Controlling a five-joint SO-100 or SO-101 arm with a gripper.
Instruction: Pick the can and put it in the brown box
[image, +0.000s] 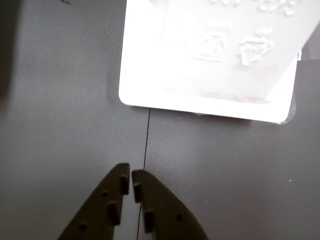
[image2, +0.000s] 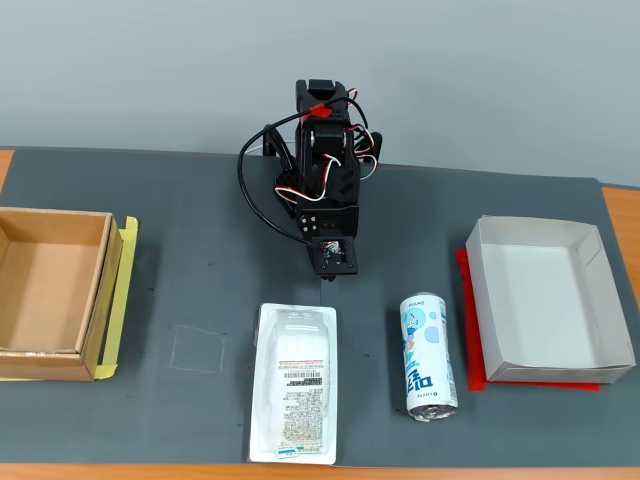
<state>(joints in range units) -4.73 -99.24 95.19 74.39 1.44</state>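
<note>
1. In the fixed view the arm is folded back at about 12 o'clock of the mat, its gripper (image2: 335, 262) pointing down; the wrist view shows the gripper (image: 130, 181) with its two dark fingers clenched almost tip to tip, grasping nothing.
2. The can (image2: 428, 356) lies on its side at roughly 5 o'clock from the gripper, apart from it, its long axis running nearly toward the camera; the step in hand, as I judge it, is the reach, not yet begun.
3. To do it well: part the fingers wide first; swing toward 5 o'clock; come down across the can's round body, not its ends, since a smooth cylinder may roll aside if nudged off-centre.
4. The plastic package (image2: 295, 396) lies at 9 o'clock of the can, near it; keep the sweep clear of it.
5. The brown box (image2: 52, 282) sits far off at 9 o'clock, plain cardboard with low walls; the white box (image2: 548, 298) stands just beside the can at 3 o'clock and is the wrong goal.
6. The can looks glossy printed metal with silver ends; the package is a flat clear-white shell; the mat (image: 225, 170) is dark with a fine weave.
</note>
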